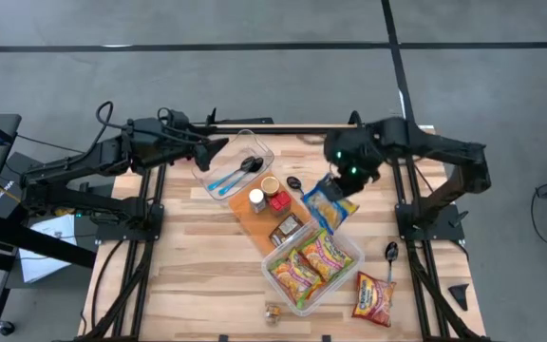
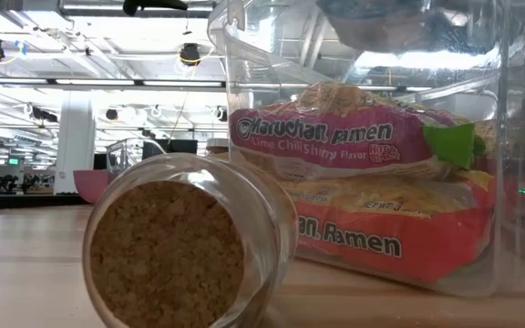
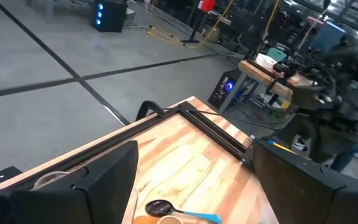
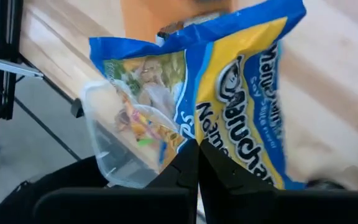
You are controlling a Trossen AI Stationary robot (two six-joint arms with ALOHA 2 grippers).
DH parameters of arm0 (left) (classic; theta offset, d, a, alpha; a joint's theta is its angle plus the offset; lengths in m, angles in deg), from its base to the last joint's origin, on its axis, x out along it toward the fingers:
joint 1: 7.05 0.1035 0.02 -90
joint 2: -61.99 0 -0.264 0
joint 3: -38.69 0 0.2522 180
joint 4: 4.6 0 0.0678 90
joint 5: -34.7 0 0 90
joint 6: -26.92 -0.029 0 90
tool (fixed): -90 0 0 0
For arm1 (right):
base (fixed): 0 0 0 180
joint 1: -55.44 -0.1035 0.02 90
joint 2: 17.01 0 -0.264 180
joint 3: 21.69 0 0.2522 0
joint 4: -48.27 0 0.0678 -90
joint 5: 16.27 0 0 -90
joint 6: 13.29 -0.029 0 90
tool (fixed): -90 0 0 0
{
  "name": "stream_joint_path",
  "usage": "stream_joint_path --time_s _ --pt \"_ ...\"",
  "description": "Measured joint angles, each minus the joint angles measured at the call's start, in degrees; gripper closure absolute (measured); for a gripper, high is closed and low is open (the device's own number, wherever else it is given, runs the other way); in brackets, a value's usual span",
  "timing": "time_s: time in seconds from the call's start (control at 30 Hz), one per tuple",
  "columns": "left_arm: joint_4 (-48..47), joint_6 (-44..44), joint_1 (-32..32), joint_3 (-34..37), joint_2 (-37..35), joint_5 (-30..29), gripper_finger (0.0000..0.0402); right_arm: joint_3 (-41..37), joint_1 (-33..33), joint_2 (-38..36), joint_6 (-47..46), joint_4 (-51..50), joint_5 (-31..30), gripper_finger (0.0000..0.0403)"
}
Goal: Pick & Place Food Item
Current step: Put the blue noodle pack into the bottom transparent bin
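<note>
A blue and yellow ramen packet (image 1: 329,205) hangs above the table's middle, right of the orange board (image 1: 254,226), with my right gripper (image 1: 343,179) shut on it. A clear tub (image 1: 354,249) near the front holds two more ramen packets (image 1: 310,264); the low view shows them close up (image 2: 354,146). At the far left my left gripper (image 1: 220,148) hovers open over a clear tray (image 1: 259,145) that holds two blue-handled spoons (image 1: 235,174); nothing is between its fingers (image 3: 110,177). My right gripper pinches one edge of the blue and yellow packet (image 4: 194,134) between its two shut fingers (image 4: 213,171). The fingers come from above, slanting down. The packet hangs tilted below them, clear of the table.
The orange board carries small jars (image 1: 266,193) and a dark packet (image 1: 286,228). A red ramen packet (image 1: 373,298) and a spoon (image 1: 390,253) lie at the near right. A cork-lidded jar (image 2: 185,241) lies on its side by the front edge (image 1: 273,313).
</note>
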Motion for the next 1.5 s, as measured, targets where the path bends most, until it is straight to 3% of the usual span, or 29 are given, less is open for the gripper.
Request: stream_joint_path --time_s 0.37,0.53,0.93,1.5 --pt "0.0 0.0 0.0 0.0 -0.01 1.85 0.0092 -2.81 -15.9 1.33 -22.49 7.95 -7.32 0.0403" --pt "0.0 0.01 -0.01 0.01 0.0 1.85 0.0092 -7.18 -20.12 1.27 -27.45 12.22 -8.27 0.0403" --pt "0.0 0.08 0.0 0.01 -0.02 4.35 0.0092 -18.21 -21.37 1.21 -30.01 22.39 -6.66 0.0403" --pt "0.0 0.06 0.0 0.0 -0.02 4.34 0.0092 -25.43 -21.24 1.18 -29.09 24.38 -4.13 0.0403"
